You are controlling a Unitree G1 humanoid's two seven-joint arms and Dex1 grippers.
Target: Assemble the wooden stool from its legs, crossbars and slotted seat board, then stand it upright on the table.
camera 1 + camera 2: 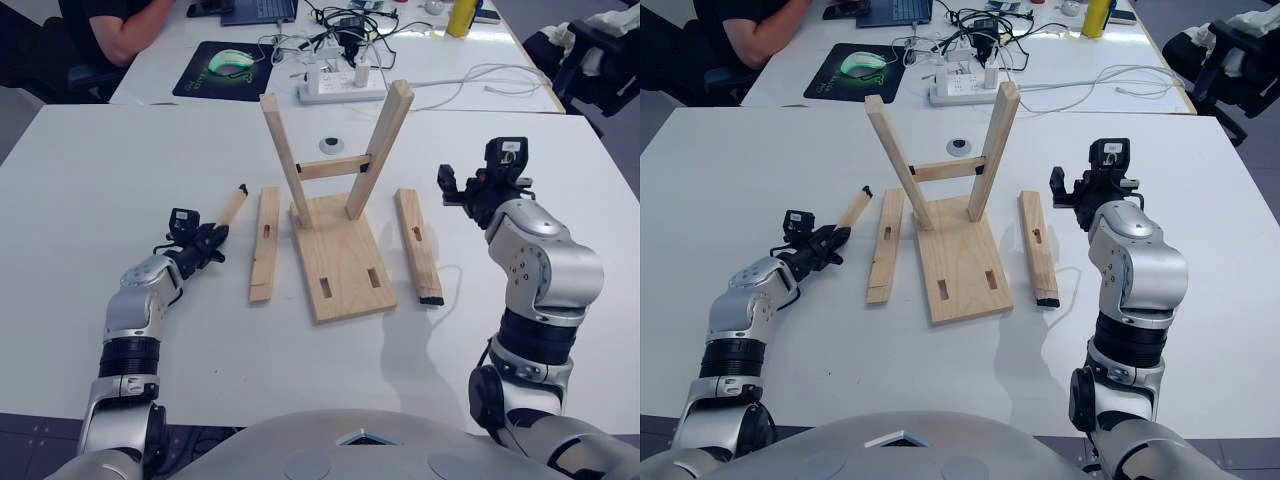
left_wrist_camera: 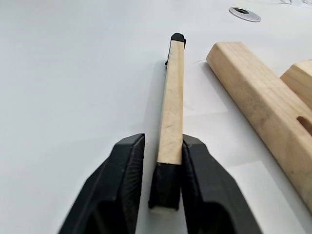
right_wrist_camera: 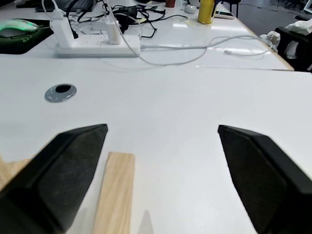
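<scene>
The slotted seat board (image 1: pixel 345 270) lies flat mid-table. Two legs (image 1: pixel 283 150) (image 1: pixel 380 145) stand in its far slots, joined by a crossbar (image 1: pixel 332 167). One loose leg (image 1: pixel 265 243) lies to the left of the board and another (image 1: pixel 418 245) to its right. A thin crossbar (image 2: pixel 173 97) with black end caps lies left of the left loose leg. My left gripper (image 2: pixel 164 141) straddles its near end, nearly closed, one finger (image 2: pixel 195 151) touching it and a narrow gap at the other. My right gripper (image 3: pixel 161 161) hovers wide open over the table to the right of the right loose leg (image 3: pixel 114 195).
A round grommet (image 1: pixel 331 145) sits in the table behind the board. On the desk behind are a power strip (image 1: pixel 340 85) with tangled cables, a mouse pad (image 1: pixel 215 70) and a yellow bottle (image 1: pixel 462 15). The near edge of the table between my arms is bare white surface.
</scene>
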